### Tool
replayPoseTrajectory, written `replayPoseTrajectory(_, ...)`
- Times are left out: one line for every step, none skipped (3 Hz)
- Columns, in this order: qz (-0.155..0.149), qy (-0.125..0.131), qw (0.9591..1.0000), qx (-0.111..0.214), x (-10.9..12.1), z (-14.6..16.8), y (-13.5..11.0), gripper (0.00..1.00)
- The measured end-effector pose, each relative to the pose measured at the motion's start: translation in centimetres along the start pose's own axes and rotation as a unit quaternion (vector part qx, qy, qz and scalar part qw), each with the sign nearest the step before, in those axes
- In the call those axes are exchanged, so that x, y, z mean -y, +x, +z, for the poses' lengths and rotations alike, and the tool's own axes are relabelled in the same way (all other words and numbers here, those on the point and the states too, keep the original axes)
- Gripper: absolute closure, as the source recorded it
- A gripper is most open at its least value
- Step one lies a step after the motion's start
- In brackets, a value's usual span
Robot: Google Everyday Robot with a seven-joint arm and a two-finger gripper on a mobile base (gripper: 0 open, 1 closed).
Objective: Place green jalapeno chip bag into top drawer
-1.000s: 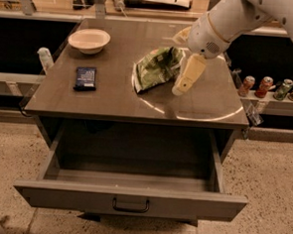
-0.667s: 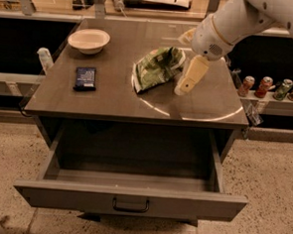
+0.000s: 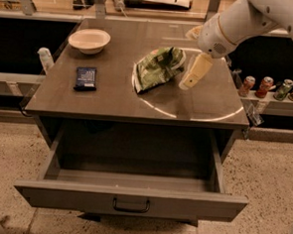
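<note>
The green jalapeno chip bag (image 3: 158,68) lies crumpled on the grey tabletop, right of the middle. My gripper (image 3: 189,57) hangs just right of the bag, close to its right edge, not holding it. It is open and empty, with one cream finger (image 3: 195,72) pointing down toward the table. The top drawer (image 3: 131,200) is pulled fully out below the table's front edge. Its inside shows nothing in it, and its dark handle (image 3: 130,206) sits in the centre of the front panel.
A white bowl (image 3: 89,40) stands at the table's back left. A small dark-blue packet (image 3: 85,78) lies at the left. Several cans (image 3: 273,88) line a low shelf to the right. A white bottle (image 3: 44,59) stands left of the table.
My gripper has shifted slightly to the right, beside the bag. The bag, the drawer and the other things have not moved.
</note>
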State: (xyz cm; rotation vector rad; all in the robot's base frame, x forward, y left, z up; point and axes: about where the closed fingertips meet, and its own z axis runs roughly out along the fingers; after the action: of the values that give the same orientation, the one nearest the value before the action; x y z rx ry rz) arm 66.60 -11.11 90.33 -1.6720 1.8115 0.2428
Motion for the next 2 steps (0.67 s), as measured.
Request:
replayPoseTrajectory(0.004,0.006,0.9994,0.034,1.6,1.6,0.2,0.00)
replayPoseTrajectory(0.015,0.002,0.9971,0.075,2.9,3.6,-0.1,0.00)
